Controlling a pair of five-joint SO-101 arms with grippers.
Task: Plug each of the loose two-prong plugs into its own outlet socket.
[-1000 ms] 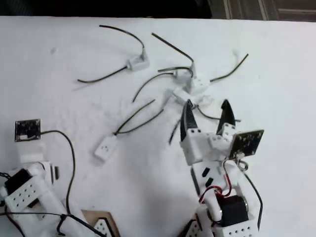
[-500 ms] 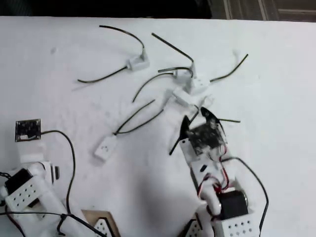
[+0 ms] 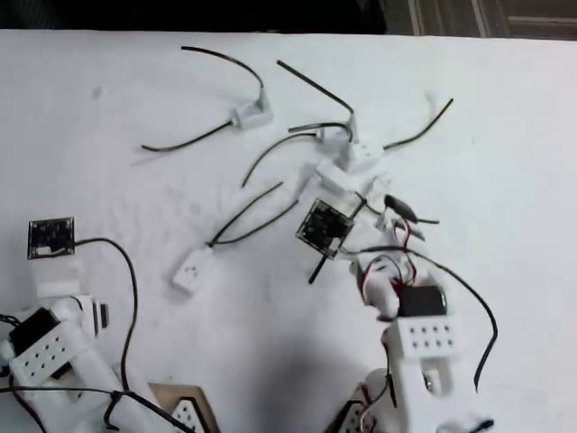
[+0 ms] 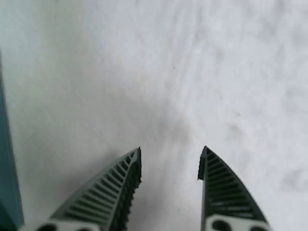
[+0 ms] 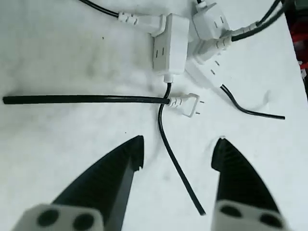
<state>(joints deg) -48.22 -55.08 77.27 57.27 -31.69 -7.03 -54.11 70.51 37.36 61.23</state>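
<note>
My right gripper [image 5: 179,140] is open and hangs just above the table, its tips a short way from a loose white two-prong plug [image 5: 188,104] on a black cord. Beyond that plug lies a white outlet socket block [image 5: 169,44] with a plug in its side, next to a second socket [image 5: 211,20]. From above, the right gripper [image 3: 383,206] sits beside the socket cluster [image 3: 356,149]. Another socket [image 3: 194,269] lies at mid-left, and one more socket [image 3: 251,115] at the back. My left gripper [image 4: 171,151] is open over bare white table.
Black cords [image 3: 261,212] sprawl across the middle of the white table [image 3: 108,162]. The left arm [image 3: 54,334] stays at the near left corner, with its cable looping beside it. A teal edge [image 4: 7,168] shows beside the left gripper.
The right arm has leaned forward and down toward the socket cluster, and its wrist has turned so the camera board swung left. Its gripper stays open. The left arm has not moved.
</note>
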